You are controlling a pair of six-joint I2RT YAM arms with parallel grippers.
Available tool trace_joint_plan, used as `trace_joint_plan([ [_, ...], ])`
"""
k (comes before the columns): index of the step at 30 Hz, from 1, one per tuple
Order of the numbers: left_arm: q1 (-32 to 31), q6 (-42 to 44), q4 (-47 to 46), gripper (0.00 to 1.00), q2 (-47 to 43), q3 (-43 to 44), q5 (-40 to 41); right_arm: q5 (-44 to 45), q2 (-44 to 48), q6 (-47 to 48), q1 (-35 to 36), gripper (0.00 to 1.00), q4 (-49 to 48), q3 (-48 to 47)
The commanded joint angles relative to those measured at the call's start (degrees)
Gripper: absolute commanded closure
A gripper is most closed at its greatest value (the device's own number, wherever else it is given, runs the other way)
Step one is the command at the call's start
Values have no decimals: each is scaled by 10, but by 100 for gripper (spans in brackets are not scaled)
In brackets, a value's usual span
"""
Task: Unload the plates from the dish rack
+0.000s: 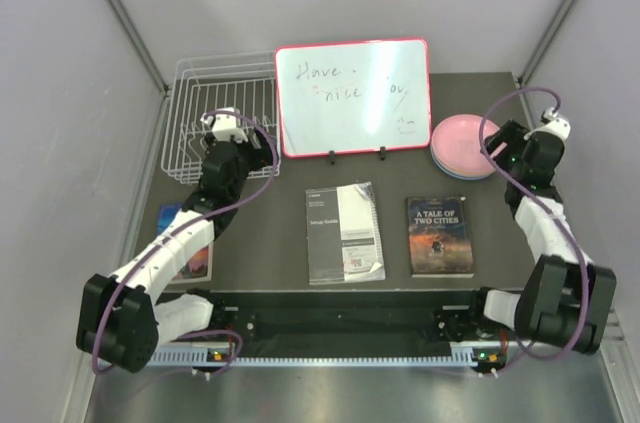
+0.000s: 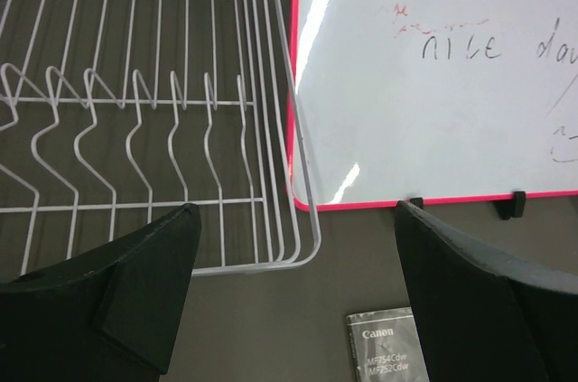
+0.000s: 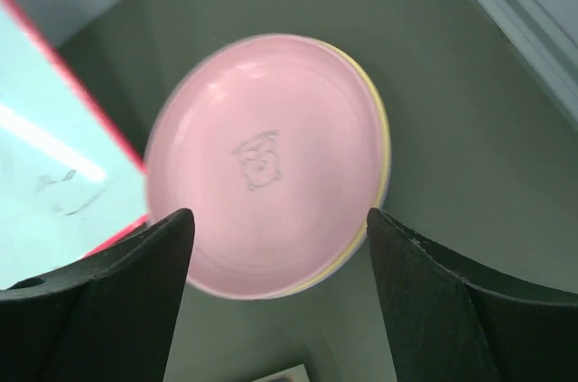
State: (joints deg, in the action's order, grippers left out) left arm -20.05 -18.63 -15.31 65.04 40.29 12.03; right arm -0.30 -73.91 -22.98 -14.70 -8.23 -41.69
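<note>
**Unloading of the rack, late stage.** The rack (image 1: 215, 118) is seen at the far left of the table (image 1: 270, 243), just beside the left end of the whiteboard (image 1: 352, 98). No plate is seen in its slots in either the top or the left wrist view. The plates (image 1: 462, 148) are stacked flat on the table at the whiteboard's right end, well apart from the rack. This place is judged to have been chosen because it lies within the right arm's reach and leaves the rack side to the left arm. The pink plate (image 3: 262, 165) is uppermost, face up; a yellowish rim and a paler one are shown beneath its right edge, but the plates below cannot be counted. The right gripper (image 3: 280, 218) is held at the right edge of the stack, looking down on it, with its fingers (image 3: 117, 283) spread wide and nothing between them. The pink plate is judged to rest on the stack and not in the grip. The left gripper (image 2: 296, 209) is poised over the rack's near right corner, its fingers (image 2: 135, 292) likewise wide apart and empty, a posture suited to reaching a further plate, though none is shown there. A booklet (image 1: 344, 233) and a book (image 1: 440, 236) lie flat nearer the arms, apart from both rack and stack. From the bare slots and the stack, the task is judged complete or nearly so.
</note>
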Motion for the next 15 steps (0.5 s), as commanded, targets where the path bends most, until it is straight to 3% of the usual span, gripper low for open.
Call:
trace_joint_plan([
  [1,-2,32,-2,7,-3,21,35,-108,116,36,27,21,-70,31],
  [5,-2,48,4,8,8,28,26,-129,159,71,104,18,-95,66],
  [8,-2,56,5,9,7,22,18,-54,176,89,191,15,-107,87],
  [15,-2,120,-46,9,-19,-53,69,251,170,160,356,10,-230,165],
])
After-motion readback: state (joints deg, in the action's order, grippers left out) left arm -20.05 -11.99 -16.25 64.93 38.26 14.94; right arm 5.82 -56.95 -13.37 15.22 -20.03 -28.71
